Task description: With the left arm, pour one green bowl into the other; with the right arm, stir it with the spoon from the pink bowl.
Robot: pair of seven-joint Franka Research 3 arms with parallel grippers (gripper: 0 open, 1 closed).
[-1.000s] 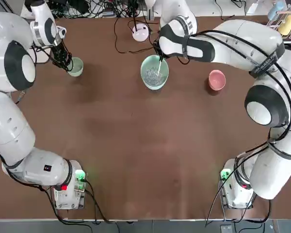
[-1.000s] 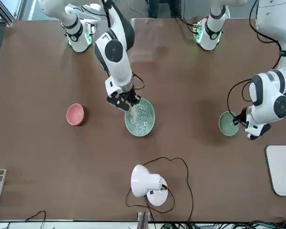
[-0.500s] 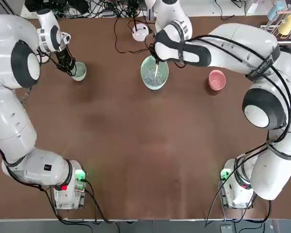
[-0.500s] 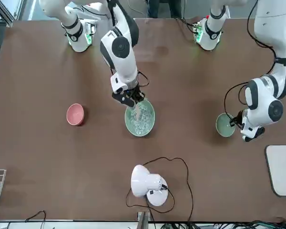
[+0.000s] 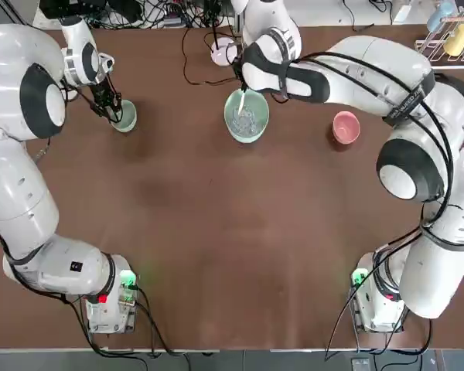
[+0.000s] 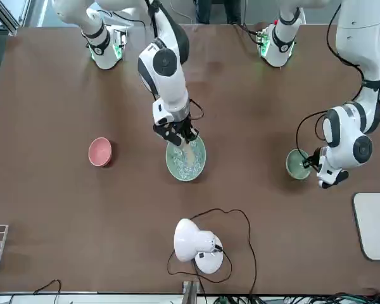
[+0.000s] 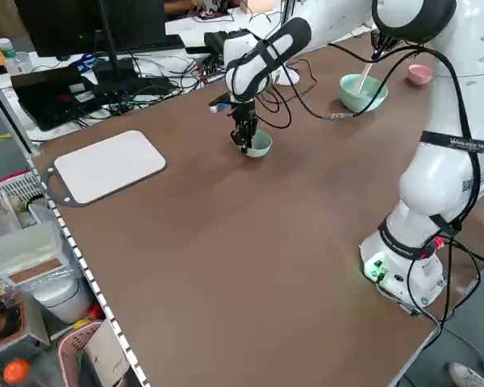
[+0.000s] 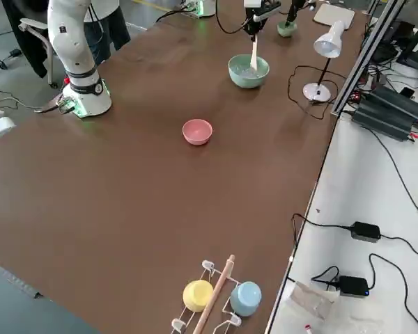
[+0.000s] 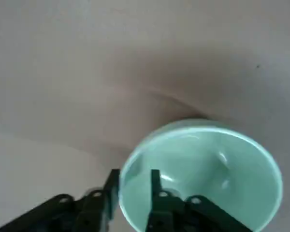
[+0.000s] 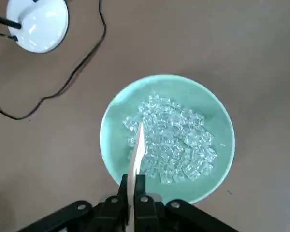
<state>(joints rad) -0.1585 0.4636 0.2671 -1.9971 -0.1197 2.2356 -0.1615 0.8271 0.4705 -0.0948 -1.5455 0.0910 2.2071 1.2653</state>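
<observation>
Currently, the left gripper's (image 9: 135, 186) jaws are open, 1 on each side of the far-left rim of the small sage-green bowl (image 9: 212, 166), with 1 finger reaching inside it. That bowl sits upright on the brown tabletop (image 5: 216, 232), toward the far left as the robot sees it. The right gripper's (image 10: 131, 191) jaws are closed on a flat, light-tan wooden spoon (image 10: 137, 162), which slants down into the large mint-green bowl (image 10: 223, 121). The spoon's lower end is among glinting clear cubes (image 10: 176, 145) inside. This large bowl stands upright near the middle of the far side, to the right of the small green bowl and well apart from it.

Farther right, the small pink bowl (image 5: 346, 127) stands upright on its own. Beyond the large bowl is a white desk lamp (image 6: 193, 240), its black cable looping over the tabletop. A white cutting board (image 7: 109, 165) lies flat at the far left. At the far right corner, a white wire rack (image 8: 207, 265) holds 3 cups, 1 yellow (image 8: 197, 296), 1 light blue (image 8: 246, 298) and 1 green. A person's legs (image 6: 218, 11) show behind the robot's side of the tabletop.
</observation>
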